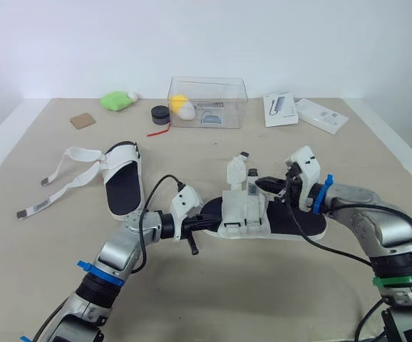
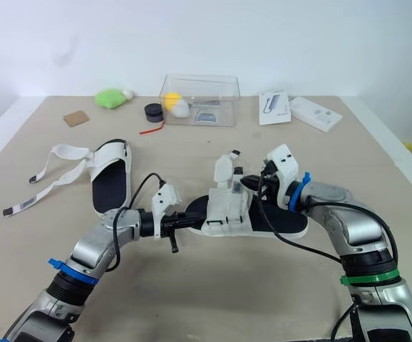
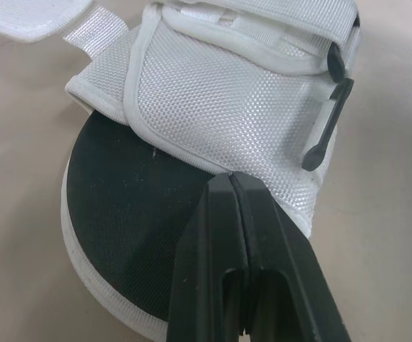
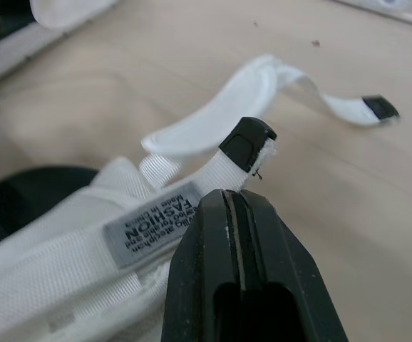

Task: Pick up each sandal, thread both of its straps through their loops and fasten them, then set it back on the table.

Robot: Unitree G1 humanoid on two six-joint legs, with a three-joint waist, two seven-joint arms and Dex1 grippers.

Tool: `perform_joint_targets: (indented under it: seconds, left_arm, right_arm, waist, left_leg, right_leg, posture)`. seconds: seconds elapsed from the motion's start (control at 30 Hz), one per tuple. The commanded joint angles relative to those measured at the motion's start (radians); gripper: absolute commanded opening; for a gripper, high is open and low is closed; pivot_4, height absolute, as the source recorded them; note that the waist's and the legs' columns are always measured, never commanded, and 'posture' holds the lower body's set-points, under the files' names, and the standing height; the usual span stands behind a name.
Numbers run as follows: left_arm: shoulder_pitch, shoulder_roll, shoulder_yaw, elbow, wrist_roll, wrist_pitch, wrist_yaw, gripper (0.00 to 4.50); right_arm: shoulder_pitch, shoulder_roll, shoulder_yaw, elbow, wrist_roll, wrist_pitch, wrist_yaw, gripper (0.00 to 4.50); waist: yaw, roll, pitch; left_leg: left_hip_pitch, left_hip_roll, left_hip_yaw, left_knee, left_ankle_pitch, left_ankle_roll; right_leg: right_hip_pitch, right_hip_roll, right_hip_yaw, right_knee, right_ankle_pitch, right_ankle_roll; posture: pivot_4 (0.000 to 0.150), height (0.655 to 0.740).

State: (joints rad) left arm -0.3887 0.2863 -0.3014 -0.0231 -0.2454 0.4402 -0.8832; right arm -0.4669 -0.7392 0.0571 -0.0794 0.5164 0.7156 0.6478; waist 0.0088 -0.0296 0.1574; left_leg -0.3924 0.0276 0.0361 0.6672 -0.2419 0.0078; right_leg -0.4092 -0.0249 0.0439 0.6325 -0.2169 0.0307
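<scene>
One white sandal with a black insole (image 1: 245,210) lies mid-table between my two grippers. My left gripper (image 1: 206,222) is shut, its tips (image 3: 231,178) resting on the black insole at the toe end. From the heel side my right gripper (image 1: 259,184) reaches in, shut and empty beside a white strap with a black tip (image 4: 247,142) that sticks up past the fingers. A "FASHION" label (image 4: 152,217) shows on the upper beside them. The second sandal (image 1: 122,187) lies flat at the left, its two long straps (image 1: 70,160) loose and spread across the table.
At the back stand a clear plastic box (image 1: 206,101) holding small items, a green lump (image 1: 117,101), a black round piece (image 1: 161,114), a brown card (image 1: 83,120) and two white packages (image 1: 280,109) (image 1: 321,115). Bare tabletop lies in front of the sandals.
</scene>
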Motion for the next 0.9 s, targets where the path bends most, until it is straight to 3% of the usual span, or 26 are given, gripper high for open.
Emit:
perform_joint_targets:
  seconds: [0.03,0.27,0.43,0.5,0.53,0.57,0.63,0.73,0.9]
  left_arm:
    - [0.019,0.004,-0.034,0.046,0.020,0.026,0.000,0.00]
    - [0.017,0.004,-0.034,0.051,0.020,0.023,-0.002,0.00]
    - [0.016,0.004,-0.032,0.052,0.020,0.023,-0.001,0.00]
    - [0.015,0.005,-0.032,0.053,0.020,0.024,-0.002,0.00]
    - [0.014,0.005,-0.031,0.054,0.020,0.023,-0.003,0.00]
    - [0.013,0.006,-0.030,0.055,0.020,0.024,-0.004,0.00]
    - [0.013,0.006,-0.030,0.055,0.020,0.024,-0.004,0.00]
    - [0.008,0.005,-0.031,0.059,0.022,0.023,-0.006,0.00]
    - [0.004,0.006,-0.026,0.065,0.023,0.020,-0.009,0.00]
  right_arm:
    - [0.011,-0.017,-0.002,0.015,-0.075,0.014,-0.026,0.03]
    - [-0.064,0.012,-0.022,0.101,-0.142,0.012,-0.042,0.03]
    - [-0.189,0.083,-0.107,0.224,-0.097,0.096,-0.088,1.84]
    - [-0.264,0.141,-0.190,0.290,-0.040,0.185,-0.136,2.95]
    - [-0.294,0.165,-0.224,0.316,-0.017,0.224,-0.154,3.27]
    - [-0.330,0.190,-0.265,0.349,0.008,0.268,-0.178,3.95]
    - [-0.403,0.239,-0.351,0.425,0.064,0.353,-0.224,4.45]
    - [-0.555,0.316,-0.524,0.631,0.146,0.525,-0.350,4.45]
    - [-0.648,0.379,-0.626,0.769,0.153,0.558,-0.472,4.45]
  waist:
    - [0.000,0.000,0.000]
    - [-0.001,0.000,0.000]
    - [-0.002,0.000,0.000]
    - [-0.002,0.000,0.000]
    - [-0.003,0.000,0.000]
    - [-0.002,0.001,0.000]
    - [-0.003,0.001,0.000]
    - [-0.004,0.002,0.001]
    - [-0.003,0.002,0.000]
  left_leg:
    - [0.000,0.000,0.000,0.000,0.000,0.000]
    - [-0.001,0.000,0.001,0.000,0.000,0.001]
    - [-0.001,0.000,0.001,0.000,0.000,0.001]
    - [-0.001,0.000,0.002,0.000,0.000,0.001]
    - [-0.001,0.000,0.002,0.000,0.000,0.001]
    - [-0.001,0.000,0.002,0.000,0.000,0.001]
    - [-0.001,0.000,0.002,0.000,-0.001,0.001]
    - [-0.001,0.000,0.002,0.000,-0.001,0.001]
    - [-0.002,-0.001,0.002,-0.001,-0.001,0.001]
  right_leg:
    - [0.000,0.000,0.000,0.000,0.000,0.000]
    - [-0.001,0.000,0.002,-0.001,0.000,0.000]
    - [-0.001,0.000,0.002,-0.001,0.001,0.001]
    - [-0.001,0.000,0.002,-0.001,0.001,0.001]
    - [-0.001,0.000,0.002,-0.001,0.001,0.001]
    - [-0.001,0.000,0.003,-0.001,0.001,0.001]
    - [-0.001,0.000,0.003,-0.001,0.001,0.001]
    - [-0.002,0.000,0.003,-0.001,0.002,0.001]
    - [-0.002,0.000,0.003,-0.002,0.002,0.001]
  posture:
    - [0.150,0.7400]
    - [0.150,0.7400]
    - [0.150,0.7400]
    - [0.150,0.7400]
    - [0.150,0.7400]
    - [0.150,0.7400]
    - [0.150,0.7400]
    - [0.150,0.7400]
    - [0.150,0.7400]
